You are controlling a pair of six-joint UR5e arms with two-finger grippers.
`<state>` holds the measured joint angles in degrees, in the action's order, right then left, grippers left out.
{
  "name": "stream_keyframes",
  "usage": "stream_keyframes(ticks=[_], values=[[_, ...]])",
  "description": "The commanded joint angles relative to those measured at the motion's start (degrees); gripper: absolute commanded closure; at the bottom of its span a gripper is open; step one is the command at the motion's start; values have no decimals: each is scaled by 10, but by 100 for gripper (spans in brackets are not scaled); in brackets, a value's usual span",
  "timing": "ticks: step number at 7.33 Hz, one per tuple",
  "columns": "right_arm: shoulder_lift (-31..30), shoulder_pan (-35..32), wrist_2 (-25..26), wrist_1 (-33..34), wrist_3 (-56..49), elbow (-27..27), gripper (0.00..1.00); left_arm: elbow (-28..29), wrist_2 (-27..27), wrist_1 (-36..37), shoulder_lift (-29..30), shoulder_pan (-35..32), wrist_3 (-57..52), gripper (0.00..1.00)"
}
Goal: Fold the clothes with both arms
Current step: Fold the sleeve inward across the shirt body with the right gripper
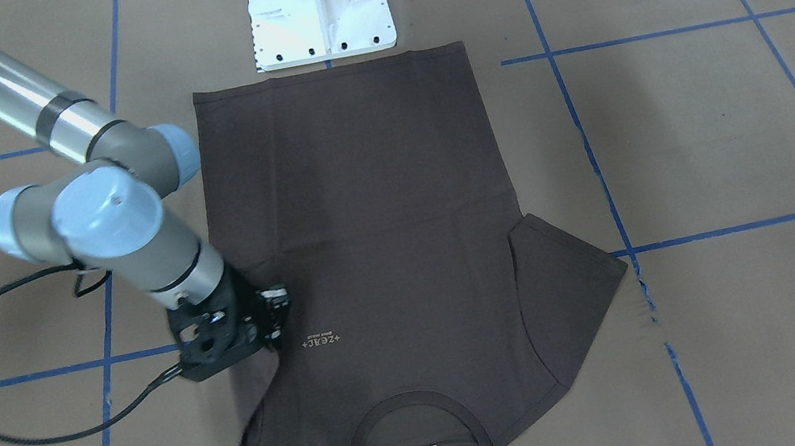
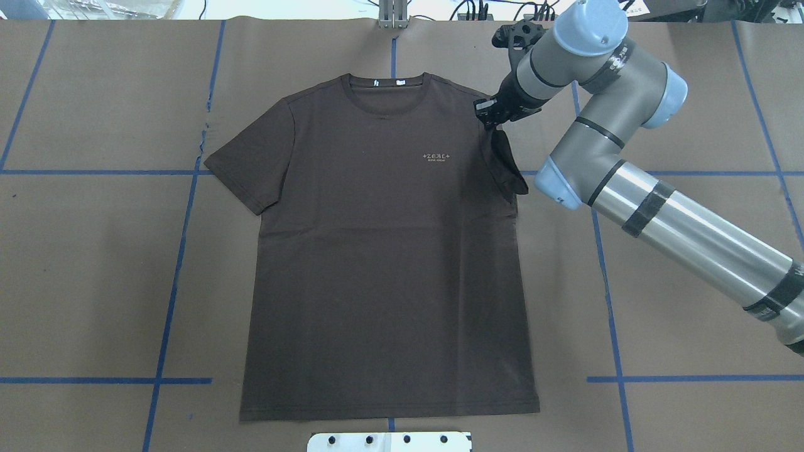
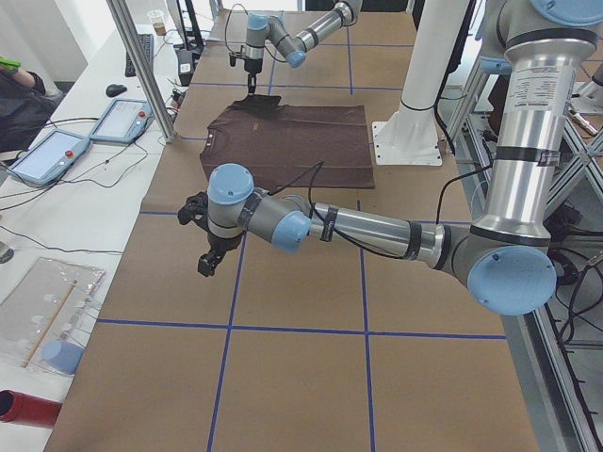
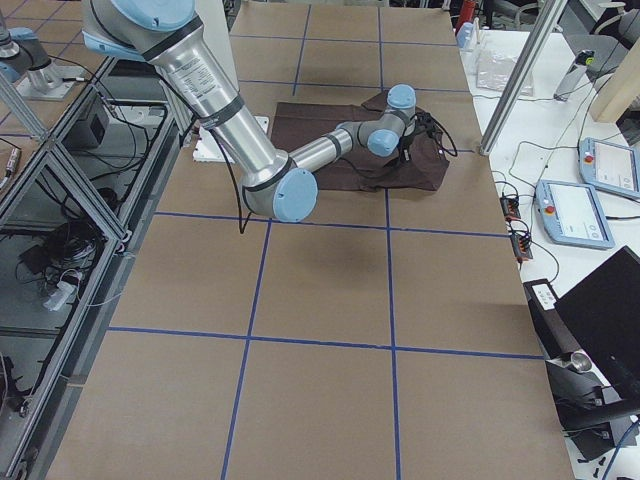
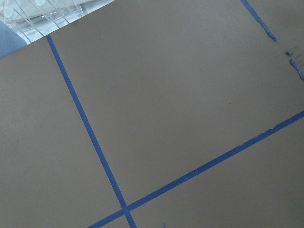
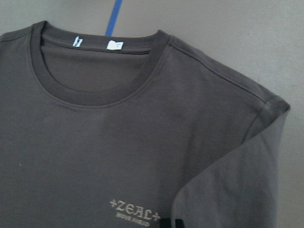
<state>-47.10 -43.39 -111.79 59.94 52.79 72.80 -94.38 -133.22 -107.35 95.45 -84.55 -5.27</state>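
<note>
Now, my right gripper [image 2: 490,120]: clamped on T-shirt [image 2: 383,251] sleeve, folded inward
My left gripper [image 3: 204,266]: above brown table [image 3: 301,311], jaws I cannot tell

overhead: down | front: opposite | sides: lengthwise | wrists: close | shared: T-shirt [image 2: 383,251]

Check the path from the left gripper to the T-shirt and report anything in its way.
Nothing visible does. The left gripper hangs above the brown paper, and only that bare paper lies between it and the T-shirt. The right gripper is at the T-shirt's far side, off that path.
</note>
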Motion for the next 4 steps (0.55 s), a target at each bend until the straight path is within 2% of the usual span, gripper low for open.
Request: stream_keyframes(ticks=[1, 2, 4], values=[[26, 55, 98, 0, 32, -12, 100, 0, 0, 0, 0, 0, 0, 0], [25, 57, 102, -9, 29, -19, 1, -1, 1, 0, 1, 0, 1, 0], [20, 55, 105, -23, 35, -24, 0, 2, 1, -2, 9, 1, 3, 0]])
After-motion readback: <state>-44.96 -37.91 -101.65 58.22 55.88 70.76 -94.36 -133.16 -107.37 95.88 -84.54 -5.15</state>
